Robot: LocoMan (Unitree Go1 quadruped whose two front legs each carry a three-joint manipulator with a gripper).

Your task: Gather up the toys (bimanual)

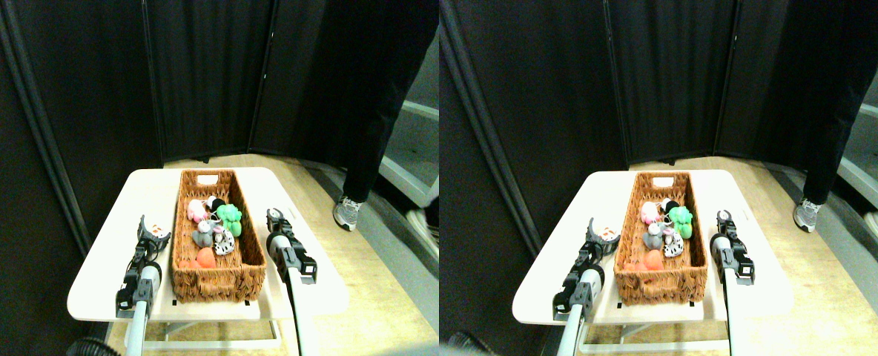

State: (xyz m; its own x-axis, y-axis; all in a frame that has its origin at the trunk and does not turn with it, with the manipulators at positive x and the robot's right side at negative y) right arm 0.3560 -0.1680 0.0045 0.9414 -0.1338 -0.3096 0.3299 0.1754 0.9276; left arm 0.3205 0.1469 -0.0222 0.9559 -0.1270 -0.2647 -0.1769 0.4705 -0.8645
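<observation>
Resting on a white table: two pale robot arms reach up from the near edge, one on each side of a long wicker basket.

Left arm: the left gripper (144, 228) is at the basket's left wall, about halfway along it.

Left gripper's fingers: they look clamped on a small orange-and-white toy (156, 234), though at this size the contact is hard to confirm.

Right arm: the right gripper (276, 218) stands just beside the basket's right wall. Whether its fingers are apart or together cannot be told, and no toy shows in them.

Basket: the wicker basket (219, 279) runs lengthwise away from the robot, near end by the arms, handle slot at the far end.

Toys inside, near to far: an orange toy (205, 257), a black-and-white spotted toy (223, 242) beside a grey toy (202, 236), then a green toy (229, 217) and a pink toy (196, 211) farther back.

Key relation: the held toy lies just left of the basket rim, so the opening is to the left gripper's right, across the wall. The left arm is plainly nearer to that drop.

Table: the white table (113, 259) shows no other loose toys.

Beyond: wooden floor, a dark folding screen (209, 74), and a person's leg and shoe (348, 213) standing at the far right.
</observation>
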